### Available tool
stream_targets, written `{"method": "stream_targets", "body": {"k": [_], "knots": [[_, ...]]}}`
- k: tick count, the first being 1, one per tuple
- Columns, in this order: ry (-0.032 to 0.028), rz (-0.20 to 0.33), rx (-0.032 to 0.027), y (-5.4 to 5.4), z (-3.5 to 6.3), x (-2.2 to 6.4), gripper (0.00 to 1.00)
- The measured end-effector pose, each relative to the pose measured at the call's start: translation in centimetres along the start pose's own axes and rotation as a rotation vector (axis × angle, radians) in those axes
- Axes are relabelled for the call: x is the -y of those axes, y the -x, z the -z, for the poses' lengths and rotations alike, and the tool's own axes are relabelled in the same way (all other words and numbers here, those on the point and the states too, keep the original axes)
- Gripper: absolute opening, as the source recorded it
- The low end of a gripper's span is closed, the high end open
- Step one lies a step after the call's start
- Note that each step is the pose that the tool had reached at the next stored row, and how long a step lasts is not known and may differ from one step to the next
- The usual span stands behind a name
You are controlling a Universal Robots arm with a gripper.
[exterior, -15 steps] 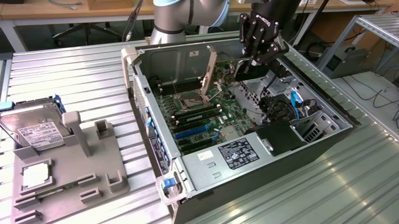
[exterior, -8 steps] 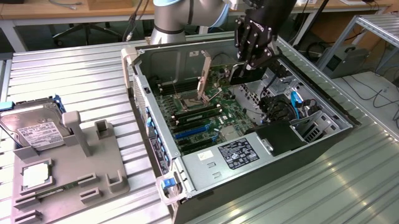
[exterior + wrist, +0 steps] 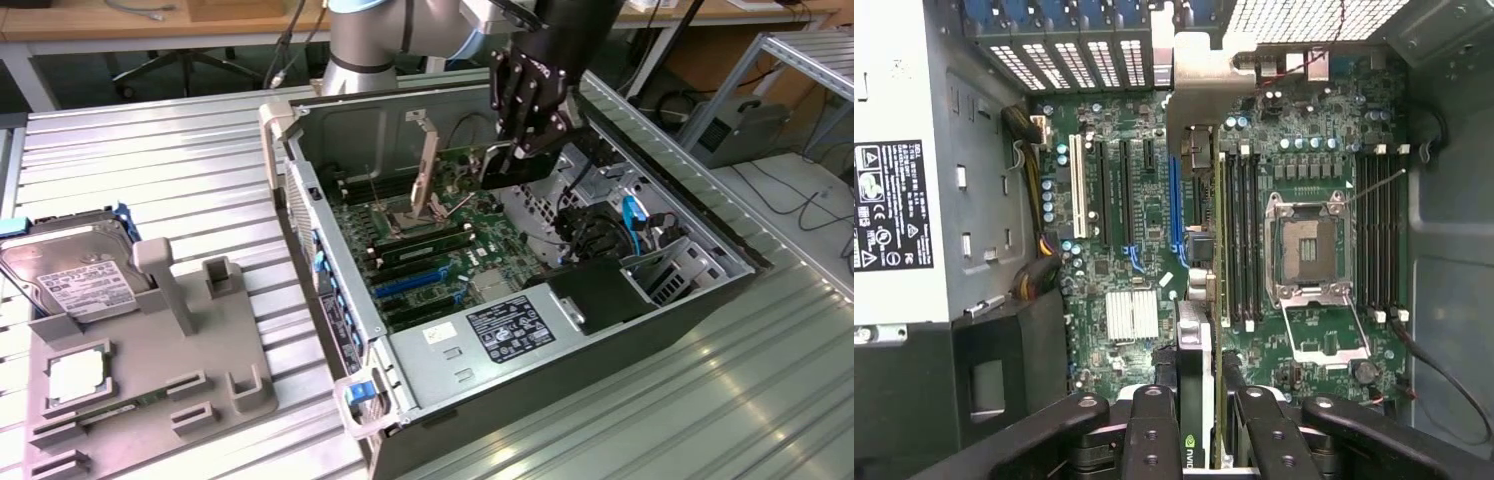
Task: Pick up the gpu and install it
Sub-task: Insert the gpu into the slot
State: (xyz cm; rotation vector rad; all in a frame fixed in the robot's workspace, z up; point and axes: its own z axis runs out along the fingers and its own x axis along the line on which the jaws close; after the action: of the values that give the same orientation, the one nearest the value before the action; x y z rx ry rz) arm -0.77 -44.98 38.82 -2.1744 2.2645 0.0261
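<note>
hanging inside the open computer case point(image 3: 694, 215), the gripper point(image 3: 531, 150) is clamped on the gpu point(image 3: 514, 172), which stands on edge over the motherboard point(image 3: 427, 240), and i cannot tell whether the card touches the board. seen from the wrist, the gpu point(image 3: 1194, 350) runs edge-on between the two fingers point(image 3: 1154, 430), its silver bracket point(image 3: 1204, 85) toward the case's slotted wall, with the cpu socket point(image 3: 1306, 240) just beside it. outside the case, toward the exterior view's left, a hard drive point(image 3: 74, 275) rests by a grey fixture point(image 3: 147, 350).
</note>
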Motion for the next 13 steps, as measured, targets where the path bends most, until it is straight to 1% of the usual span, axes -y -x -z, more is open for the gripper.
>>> {"method": "stream_targets", "body": {"k": [7, 13], "knots": [[0.0, 0.0, 0.0, 0.0, -0.72, -0.58, 0.27], [-0.0003, 0.0, 0.0, -0.1, -1.72, -1.56, 0.27]]}}
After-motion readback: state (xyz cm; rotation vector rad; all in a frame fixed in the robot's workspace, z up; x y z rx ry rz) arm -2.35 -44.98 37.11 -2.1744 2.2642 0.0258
